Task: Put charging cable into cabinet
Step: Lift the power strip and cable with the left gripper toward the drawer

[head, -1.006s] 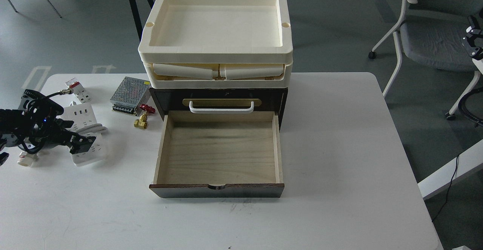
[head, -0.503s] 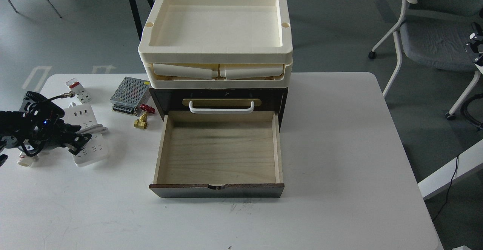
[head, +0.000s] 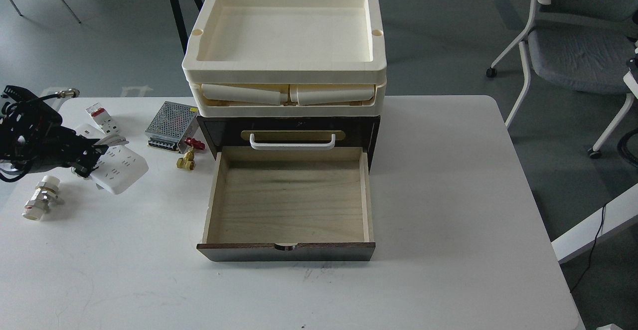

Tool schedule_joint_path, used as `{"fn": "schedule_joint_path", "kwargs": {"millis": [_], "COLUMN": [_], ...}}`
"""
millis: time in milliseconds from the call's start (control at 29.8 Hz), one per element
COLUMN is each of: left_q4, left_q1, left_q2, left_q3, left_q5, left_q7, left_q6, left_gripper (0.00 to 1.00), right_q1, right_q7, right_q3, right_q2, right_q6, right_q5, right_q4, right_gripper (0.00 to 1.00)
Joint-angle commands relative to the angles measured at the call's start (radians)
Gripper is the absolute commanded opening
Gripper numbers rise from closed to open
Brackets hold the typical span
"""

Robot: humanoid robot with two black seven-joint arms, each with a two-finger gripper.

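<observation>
Left jaws pinching the charging cable at its near-left end; strip is tilted, far end angled toward the drawer side, and I can't tell for sure if its low corner touches the desk or hangs just above it. Cord loop sits bunched by the jaws, partly hidden by my own wrist. Just in front of my left arm lies a white and metal pipe fitting, flat on the desk, apart from the strip. Behind the strip: small white block with red switches, then the perforated metal power-supply box, then a brass valve with red handle near the cabinet's left side. The cabinet sits mid-desk, well to the right of the strip, its drawer pulled fully out toward me, pale wood interior showing. White bar handle and brass slot plate above the open drawer. Cream plastic trays stacked on top of the cabinet. Right jaws out of frame.
</observation>
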Motion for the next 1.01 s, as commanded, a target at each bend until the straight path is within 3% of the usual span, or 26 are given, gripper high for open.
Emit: {"fn": "schedule_joint_path", "kwargs": {"millis": [0, 235, 335, 670, 972], "left_q4": [-0.263, -0.639, -0.728, -0.714, -0.554], "left_q1": [-0.019, -0.016, -0.016, 0.021, 0.065], "left_q2": [0.177, 0.385, 0.404, 0.182, -0.022], "left_q3": [-0.006, -0.050, -0.050, -0.036, -0.036], "left_q5": [-0.104, -0.350, -0.432, -0.633, -0.662], "left_q7": [0.000, 0.000, 0.000, 0.000, 0.000], "left_q6": [-0.080, -0.063, -0.069, -0.063, -0.060], "left_gripper": [0.00, 0.00, 0.00, 0.00, 0.00], "right_q1": [0.000, -0.018, -0.026, -0.029, -0.029], "right_q7": [0.000, 0.002, 0.002, 0.002, 0.002], "right_q3": [0.004, 0.006, 0.006, 0.006, 0.006], "right_q2": [0.001, 0.001, 0.001, 0.003, 0.003], "right_q6": [0.000, 0.000, 0.000, 0.000, 0.000], "right_q5": [0.000, 0.000, 0.000, 0.000, 0.000], "right_q4": [-0.009, -0.009, -0.010, -0.013, -0.013], "right_gripper": [1.00, 1.00, 1.00, 1.00, 1.00]}}
